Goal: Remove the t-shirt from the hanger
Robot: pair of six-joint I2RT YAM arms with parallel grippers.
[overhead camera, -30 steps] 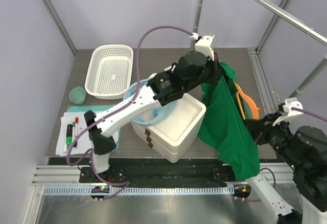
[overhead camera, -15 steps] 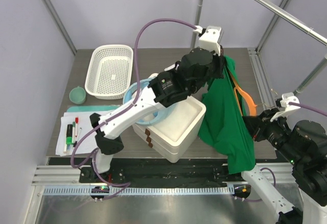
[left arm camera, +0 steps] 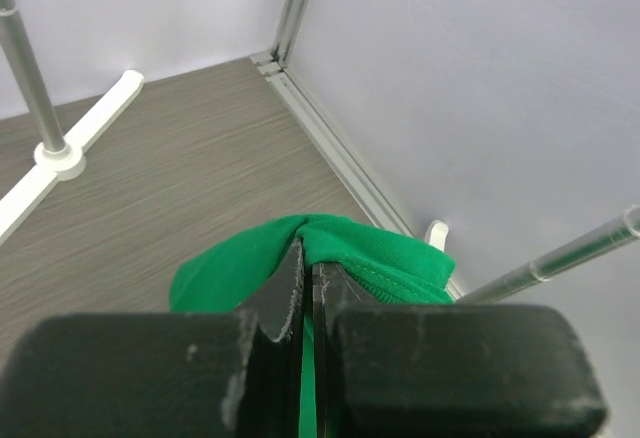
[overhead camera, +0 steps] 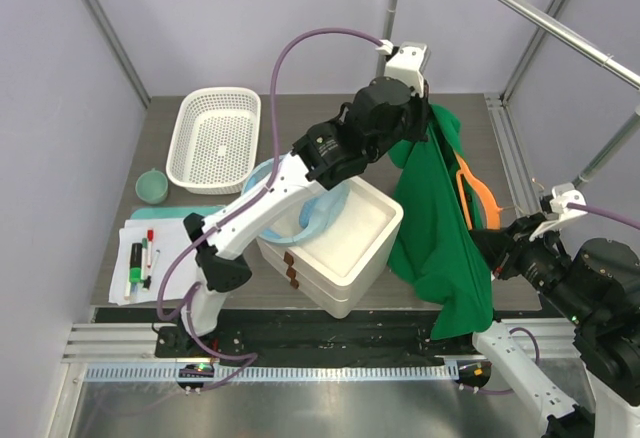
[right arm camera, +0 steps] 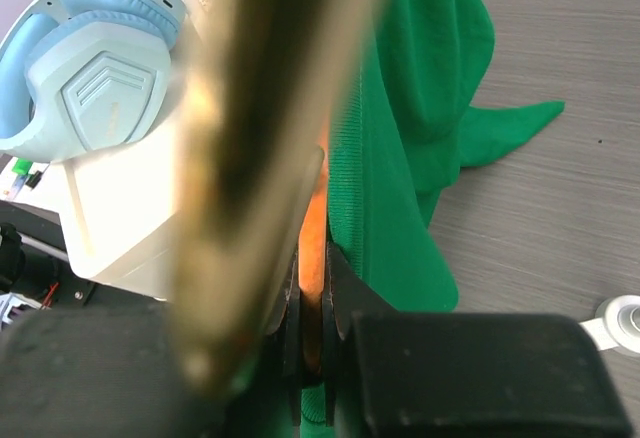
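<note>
The dark green t-shirt [overhead camera: 435, 228] hangs in the air to the right of the white box, and its top edge is pinched in my left gripper [overhead camera: 424, 134]. The left wrist view shows that gripper [left arm camera: 308, 260] shut on a fold of the t-shirt [left arm camera: 385, 258]. The orange hanger [overhead camera: 470, 190] sticks out from behind the cloth on the right. My right gripper [overhead camera: 497, 251] holds it from the right. In the right wrist view the right gripper [right arm camera: 312, 270] is shut on the hanger [right arm camera: 312, 228], beside the t-shirt [right arm camera: 420, 148], with the blurred metal hook [right arm camera: 250, 148] close in front.
A white box [overhead camera: 350, 248] holding light blue headphones [overhead camera: 300, 213] stands under the left arm. A white basket [overhead camera: 214, 138], a small pale green bowl [overhead camera: 152, 186] and a tray of markers [overhead camera: 143, 258] are at the left. Metal frame poles [overhead camera: 600, 163] run along the right.
My left gripper has risen and drawn back with the shirt's top edge. The hanging cloth has swung a little to the left. The right gripper still holds the hanger and has shifted only slightly.
</note>
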